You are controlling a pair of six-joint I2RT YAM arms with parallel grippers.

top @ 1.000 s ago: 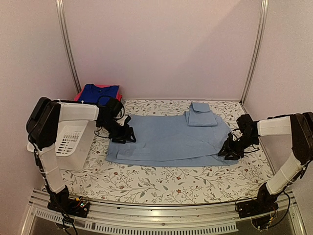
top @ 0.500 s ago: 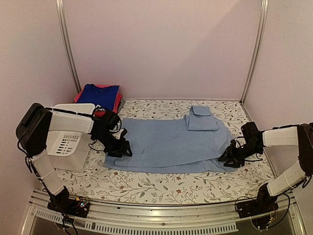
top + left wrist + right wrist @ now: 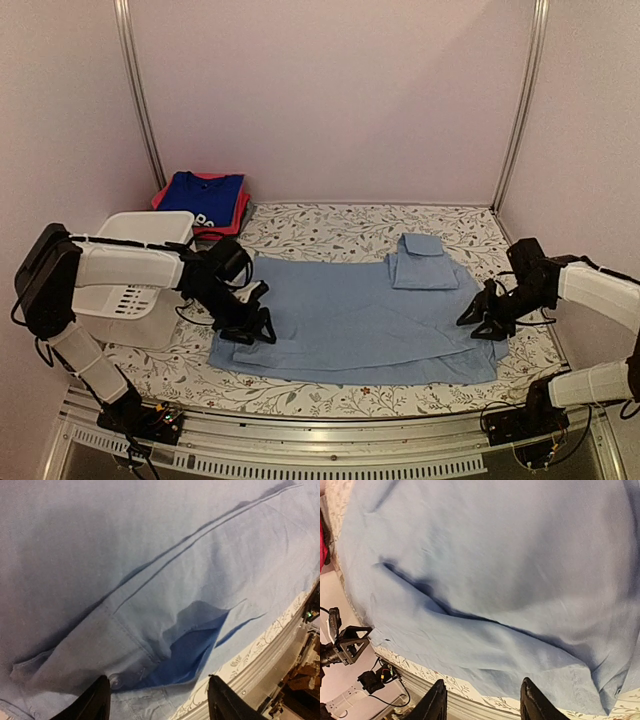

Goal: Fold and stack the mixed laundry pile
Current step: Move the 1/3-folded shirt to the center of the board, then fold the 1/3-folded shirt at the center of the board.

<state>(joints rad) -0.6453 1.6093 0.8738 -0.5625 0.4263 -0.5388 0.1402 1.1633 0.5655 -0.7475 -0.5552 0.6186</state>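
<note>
Pale pink walls point(image 3: 330, 100) close in a tabletop point(image 3: 330, 385) covered with a flowered sheet. Seen from above, a large pale-blue shirt point(image 3: 350, 315) lies spread flat across the middle of it, with one sleeve point(image 3: 425, 262) folded over onto its far right part. The left hand point(image 3: 250, 330) is down at the shirt's near left corner, and the right hand point(image 3: 487, 320) is at its right edge. A white slotted basket point(image 3: 140, 290) stands on the left, near the shirt. In the far left corner a blue garment point(image 3: 205, 190) with white print lies folded on a pink-red one point(image 3: 240, 208).

At the left wrist, the two fingers point(image 3: 100, 702) stand apart. The shirt's edge, with a button point(image 3: 116, 681) on it, lies loose between them and is not pinched. A flap of cloth is lifted there, with deeper blue shadow under it.

At the right wrist, the fingers point(image 3: 437, 702) are apart as well, over creased shirt cloth close to its near edge, clamped on nothing. Whether their tips press on the cloth I cannot tell.
</note>
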